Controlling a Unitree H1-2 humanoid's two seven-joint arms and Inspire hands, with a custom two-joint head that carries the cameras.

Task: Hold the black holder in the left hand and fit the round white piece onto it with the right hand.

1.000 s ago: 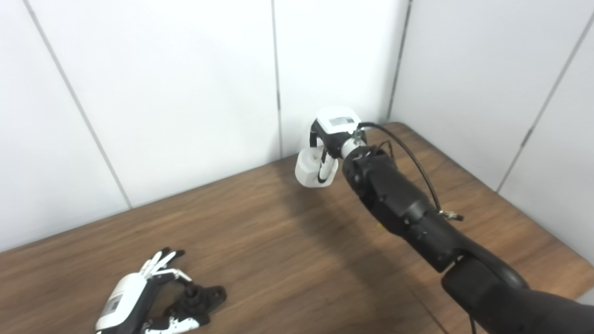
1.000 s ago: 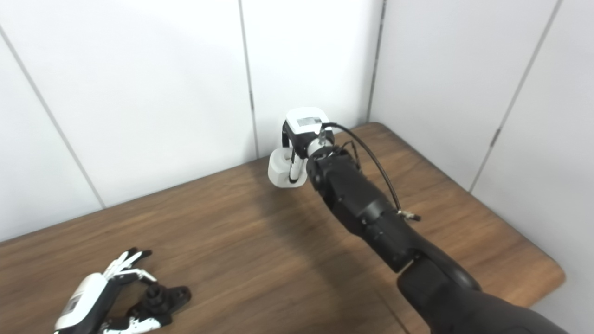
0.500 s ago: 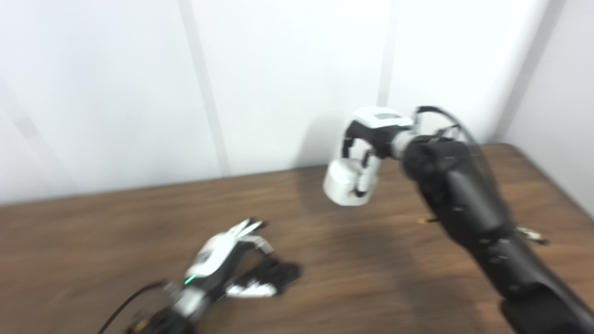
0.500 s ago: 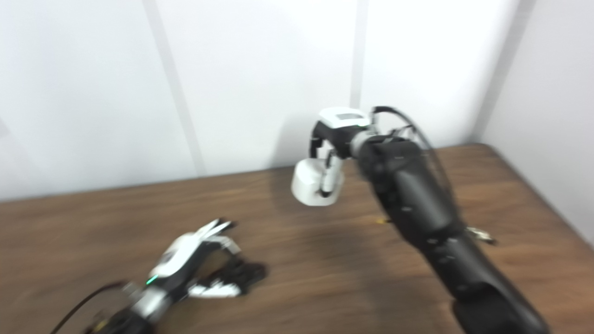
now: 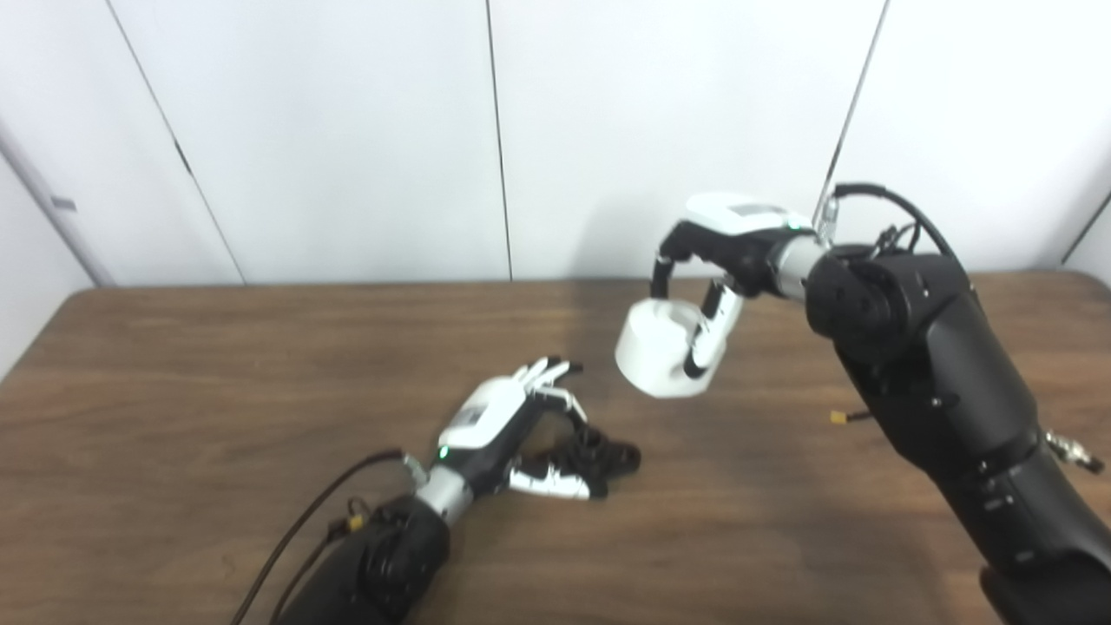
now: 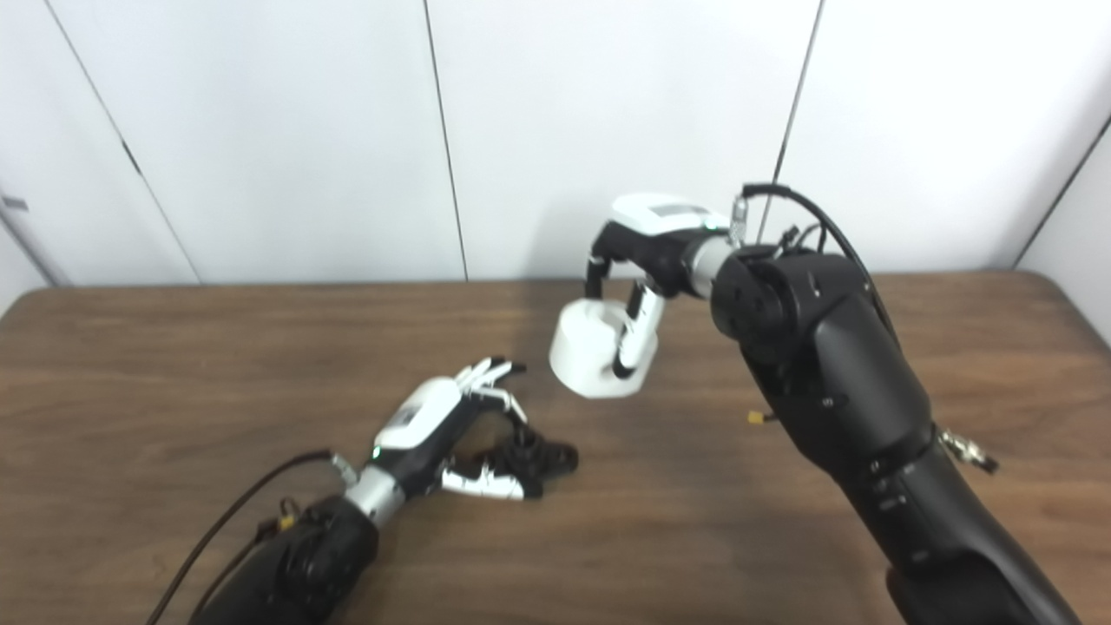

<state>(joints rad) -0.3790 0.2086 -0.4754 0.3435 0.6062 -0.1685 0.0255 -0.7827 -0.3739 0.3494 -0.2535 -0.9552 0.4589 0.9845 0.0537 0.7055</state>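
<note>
We are gripping the round white piece by its wall in the right hand, raised above the surface; it looks rigid, light, smooth. Our left hand is curling around the black holder lying near-centre.

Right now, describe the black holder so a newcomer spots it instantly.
On the brown wooden table, follow the left hand lying near the middle. The black holder sits between its fingers, low on the tabletop. It is small, dark and knobbly, unlike the round white piece held above.

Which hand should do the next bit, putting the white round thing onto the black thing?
Probably the right hand: it already grips the round white piece above the table. The left hand is around the black holder.
</note>
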